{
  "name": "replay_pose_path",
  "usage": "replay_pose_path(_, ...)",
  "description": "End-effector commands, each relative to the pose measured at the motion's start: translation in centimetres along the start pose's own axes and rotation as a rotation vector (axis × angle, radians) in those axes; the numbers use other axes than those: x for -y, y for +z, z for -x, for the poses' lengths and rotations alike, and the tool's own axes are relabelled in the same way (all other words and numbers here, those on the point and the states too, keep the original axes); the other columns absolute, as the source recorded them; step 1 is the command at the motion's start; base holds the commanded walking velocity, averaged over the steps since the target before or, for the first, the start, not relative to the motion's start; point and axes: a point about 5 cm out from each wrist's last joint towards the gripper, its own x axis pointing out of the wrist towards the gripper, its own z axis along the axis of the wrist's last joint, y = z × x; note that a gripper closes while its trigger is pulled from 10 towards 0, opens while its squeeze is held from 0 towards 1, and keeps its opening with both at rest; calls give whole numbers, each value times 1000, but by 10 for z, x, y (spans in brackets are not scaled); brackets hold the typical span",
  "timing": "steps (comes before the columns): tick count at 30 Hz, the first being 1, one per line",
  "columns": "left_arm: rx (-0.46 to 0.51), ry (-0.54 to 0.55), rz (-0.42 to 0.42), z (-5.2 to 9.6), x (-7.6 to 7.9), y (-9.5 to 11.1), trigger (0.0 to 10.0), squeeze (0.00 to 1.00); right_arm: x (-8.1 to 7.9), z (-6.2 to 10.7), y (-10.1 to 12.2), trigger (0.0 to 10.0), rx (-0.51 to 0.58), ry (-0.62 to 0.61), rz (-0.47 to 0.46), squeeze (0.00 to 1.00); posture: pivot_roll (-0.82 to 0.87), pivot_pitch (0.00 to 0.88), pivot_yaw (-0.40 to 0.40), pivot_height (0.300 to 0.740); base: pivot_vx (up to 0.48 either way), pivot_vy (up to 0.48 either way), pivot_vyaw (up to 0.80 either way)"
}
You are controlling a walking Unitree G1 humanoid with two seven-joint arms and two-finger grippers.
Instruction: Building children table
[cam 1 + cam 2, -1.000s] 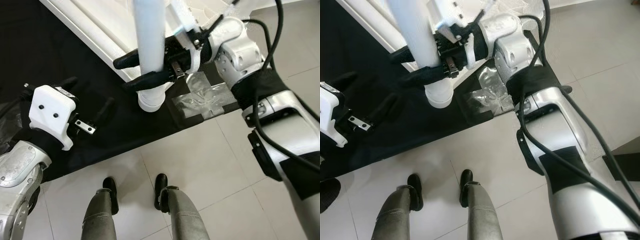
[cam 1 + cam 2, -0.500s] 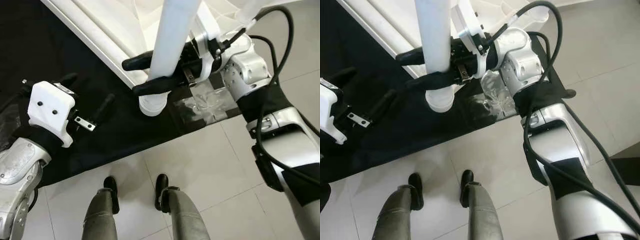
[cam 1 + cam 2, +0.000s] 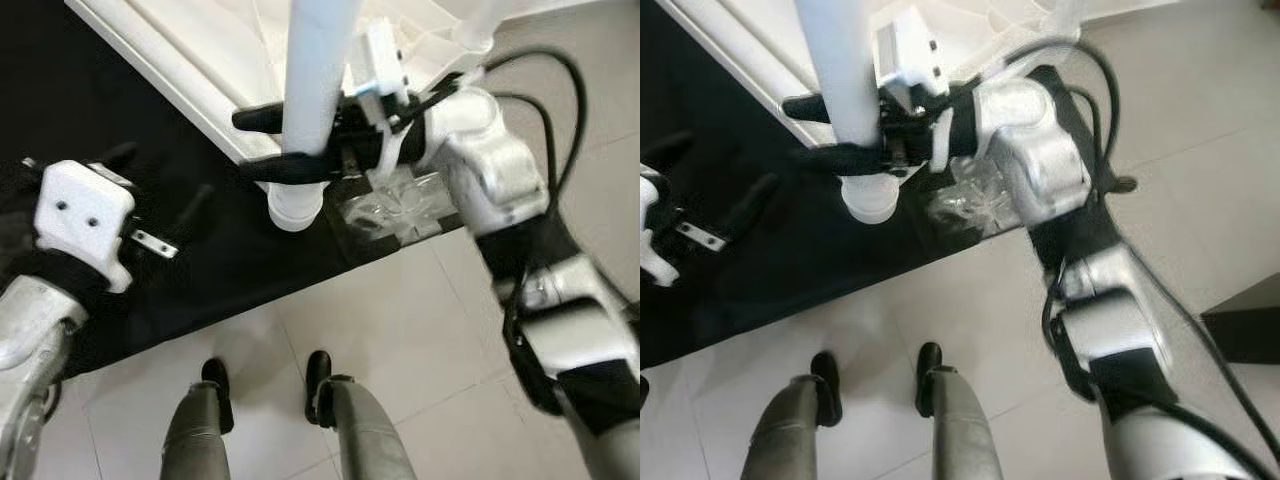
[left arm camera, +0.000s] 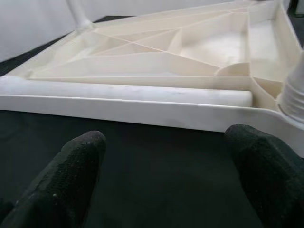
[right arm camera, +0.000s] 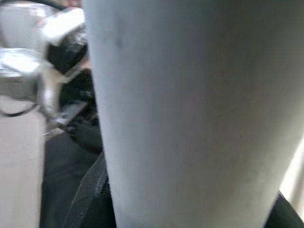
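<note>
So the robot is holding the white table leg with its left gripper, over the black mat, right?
Not quite: it is the right gripper that is clamped on the white table leg, over the black mat. The left eye view shows it. The left gripper is open, holding nothing.

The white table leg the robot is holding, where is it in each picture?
Left eye view: table leg top centre, clamped by the right gripper.
Right eye view: left of centre at the top.
Left wrist view: its flared end at the right edge.
Right wrist view: up close, across most of the picture.
Shared landmark: the white tabletop lying on the black mat.
</note>
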Motion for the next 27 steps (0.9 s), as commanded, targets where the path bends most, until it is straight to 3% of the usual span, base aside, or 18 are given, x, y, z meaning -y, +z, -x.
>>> replay_pose_path(1, -12, 41, -39, 4, -15, -2, 10000, 0, -38, 14, -96, 10000, -370, -425, -233, 0, 47, 473, -161, 740, 0, 0, 0)
replay_pose_path(3, -12, 41, -39, 4, -15, -2, 10000, 0, -38, 14, -96, 10000, -370, -425, -233, 0, 47, 473, -161, 740, 0, 0, 0)
replay_pose_path(4, -7, 59, -50, 3, -23, -1, 10000, 0, -52, 15, -102, 10000, -361, -612, -260, 0, 54, 450, -138, 740, 0, 0, 0)
replay_pose_path(5, -7, 59, -50, 3, -23, -1, 10000, 0, -52, 15, -102, 10000, -361, -612, -260, 0, 54, 450, -138, 740, 0, 0, 0)
replay_pose_path(6, 1, 63, -64, 1, -27, 0, 10000, 0, -57, 12, -103, 10000, -343, -741, -254, 0, 59, 434, -130, 740, 0, 0, 0)
replay_pose_path(7, 16, 59, -73, -3, -29, 2, 10000, 0, -53, 4, -103, 10000, -314, -790, -242, 0, 68, 415, -116, 740, 0, 0, 0)
replay_pose_path(10, 49, 57, -78, -9, -32, 6, 10000, 0, -44, -6, -105, 10000, -294, -837, -218, 0, 81, 397, -106, 740, 0, 0, 0)
replay_pose_path(17, 116, 39, -8, -18, -35, 19, 10000, 0, -40, -7, -109, 10000, -313, -872, -229, 0, 88, 376, -91, 740, 0, 0, 0)
replay_pose_path(18, 154, -1, 61, -22, -35, 27, 10000, 0, -38, -7, -109, 10000, -317, -887, -228, 0, 90, 369, -86, 740, 0, 0, 0)
replay_pose_path(19, 154, -1, 61, -22, -35, 27, 10000, 0, -38, -7, -109, 10000, -317, -887, -228, 0, 90, 369, -86, 740, 0, 0, 0)
replay_pose_path(21, 252, -165, 233, -30, -30, 47, 10000, 0, -37, -7, -105, 10000, -339, -940, -215, 0, 94, 354, -82, 740, 0, 0, 0)
replay_pose_path(22, 252, -165, 233, -30, -30, 47, 10000, 0, -37, -7, -105, 10000, -339, -940, -215, 0, 94, 354, -82, 740, 0, 0, 0)
replay_pose_path(24, 304, -322, 337, -36, -22, 61, 10000, 0, -38, -10, -102, 10000, -350, -958, -194, 0, 100, 342, -80, 740, 0, 0, 0)
replay_pose_path(27, 307, -425, 400, -44, -16, 69, 10000, 0, -38, -15, -101, 10000, -350, -961, -175, 0, 105, 334, -78, 740, 0, 0, 0)
